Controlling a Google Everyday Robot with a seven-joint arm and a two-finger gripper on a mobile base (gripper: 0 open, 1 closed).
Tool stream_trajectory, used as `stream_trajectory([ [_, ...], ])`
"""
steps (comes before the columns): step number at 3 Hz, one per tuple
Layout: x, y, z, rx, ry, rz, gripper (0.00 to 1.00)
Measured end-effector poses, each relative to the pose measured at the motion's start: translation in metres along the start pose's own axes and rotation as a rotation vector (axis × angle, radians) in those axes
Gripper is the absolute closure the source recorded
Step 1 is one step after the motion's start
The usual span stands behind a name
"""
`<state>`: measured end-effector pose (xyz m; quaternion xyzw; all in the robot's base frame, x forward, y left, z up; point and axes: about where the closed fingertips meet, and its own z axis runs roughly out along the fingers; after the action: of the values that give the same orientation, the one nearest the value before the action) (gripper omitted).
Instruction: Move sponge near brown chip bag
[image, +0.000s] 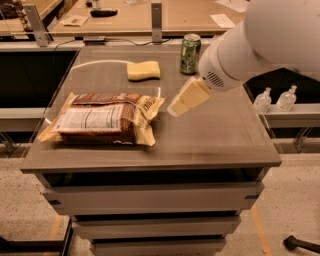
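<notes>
Sponge (143, 70), pale yellow, lies flat at the far middle of the surface (215, 135), apart from everything else. 1 green soda can (190, 53) stands upright to its right, near the far edge, with a clear gap between the 2. The brown chip bag (102, 120) lies flat on the near left part of the surface, its white label panel facing up and its cream sealed end pointing toward the middle. A bare strip of surface separates the bag's far edge from the sponge. Off the surface to the right, 2 small clear bottles (263, 100) stand on a lower shelf.

The white arm (260, 40) comes in from the upper right, passing just beside the can, and slopes down to the left. At its end the gripper (176, 107) hangs above the middle of the surface, tilted with its tips down and to the left, close to the bag's cream end. From this side I cannot tell whether the jaws are spread or pressed together; they hold nothing.

The sponge sits beyond the jaws and to their left, well apart from them, untouched, with nothing between.
</notes>
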<state>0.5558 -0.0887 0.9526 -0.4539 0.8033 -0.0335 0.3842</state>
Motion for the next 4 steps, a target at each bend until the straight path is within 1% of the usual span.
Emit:
stream_trajectory([
  [1,-0.027,-0.003,0.031,-0.004,-0.095,0.143,0.0],
  [2,-0.045,-0.006,0.062,-0.044,-0.207,0.287,0.0],
  [3,-0.055,-0.012,0.089,-0.084,-0.301,0.37,0.0],
  [4,-0.063,-0.025,0.114,-0.096,-0.365,0.382,0.0],
])
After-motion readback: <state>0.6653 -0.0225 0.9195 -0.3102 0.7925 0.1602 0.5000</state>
